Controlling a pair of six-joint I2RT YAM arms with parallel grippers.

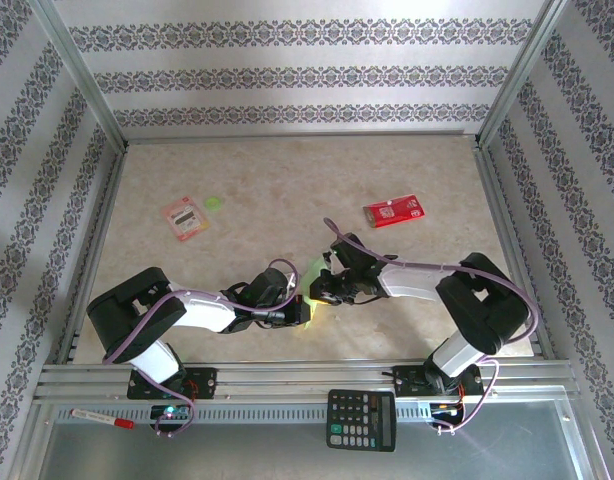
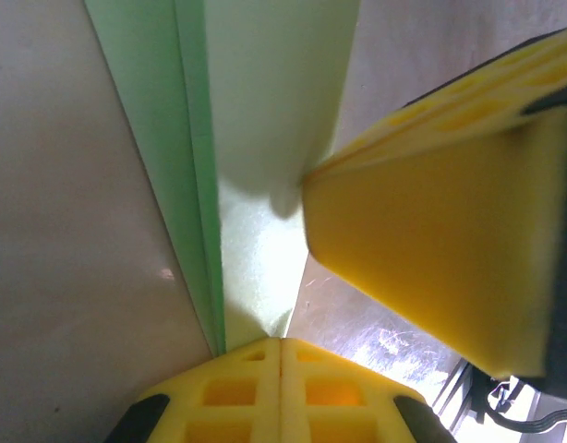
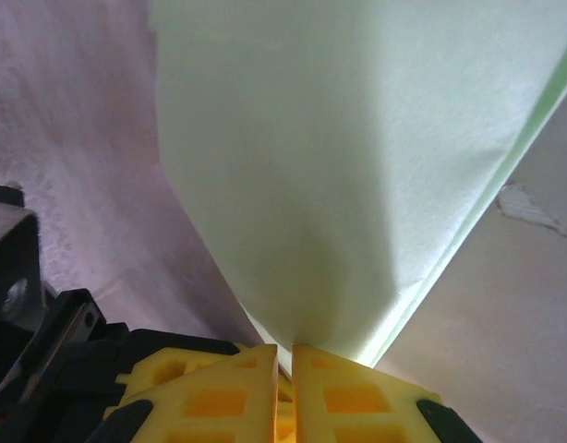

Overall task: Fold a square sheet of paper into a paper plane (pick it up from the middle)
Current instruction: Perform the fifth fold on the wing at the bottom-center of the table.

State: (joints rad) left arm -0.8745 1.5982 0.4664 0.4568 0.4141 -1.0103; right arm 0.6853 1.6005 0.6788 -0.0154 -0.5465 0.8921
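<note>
The square sheet of paper (image 1: 314,271) is light green and folded into a narrower creased shape, held low over the table's near middle between both grippers. My left gripper (image 1: 304,311) is shut on one end of it. In the left wrist view the creased strip (image 2: 265,138) runs down into the closed jaws (image 2: 281,343), and a yellow finger of the right gripper (image 2: 431,240) presses in from the right. My right gripper (image 1: 323,290) is slightly open around the paper's edge. In the right wrist view the broad sheet (image 3: 357,138) fans up from the jaws (image 3: 285,353).
A red packet (image 1: 392,211) lies at the back right. A red-and-white packet (image 1: 184,218) and a tiny green disc (image 1: 214,203) lie at the back left. A calculator (image 1: 361,419) and a marker (image 1: 102,418) rest on the front rail. Patterned walls enclose the table.
</note>
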